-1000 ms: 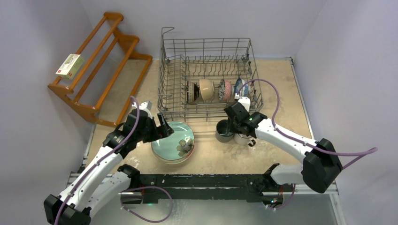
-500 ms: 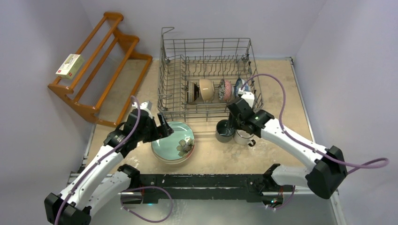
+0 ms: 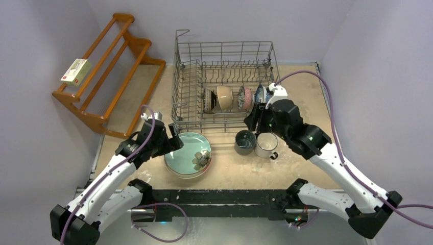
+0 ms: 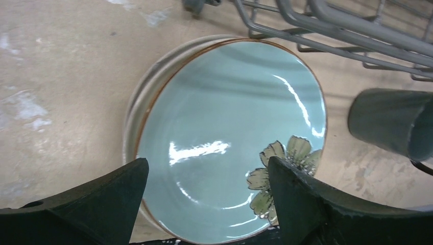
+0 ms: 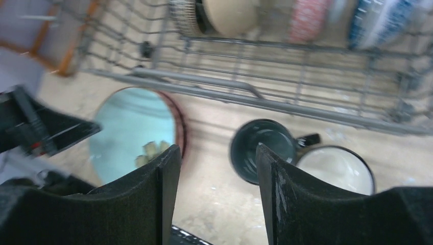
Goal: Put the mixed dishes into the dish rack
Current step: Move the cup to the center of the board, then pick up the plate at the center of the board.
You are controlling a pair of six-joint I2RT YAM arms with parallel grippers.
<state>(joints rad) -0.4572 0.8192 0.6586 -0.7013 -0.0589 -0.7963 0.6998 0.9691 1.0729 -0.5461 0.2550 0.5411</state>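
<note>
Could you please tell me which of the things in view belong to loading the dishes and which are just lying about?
Part of the job: dish rack; four bowls already standing in it; stack of plates, mint green one on top; dark teal mug; white mug.
Just lying about: wooden shelf; small box resting on it.

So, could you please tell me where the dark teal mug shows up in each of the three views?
Top external: the teal mug stands at centre, in front of the rack, left of the white mug.
Left wrist: at the right edge, partly cut off.
Right wrist: lower centre, just left of the white mug.
Shared landmark: the mint plate, left of the mug in every view.
</note>
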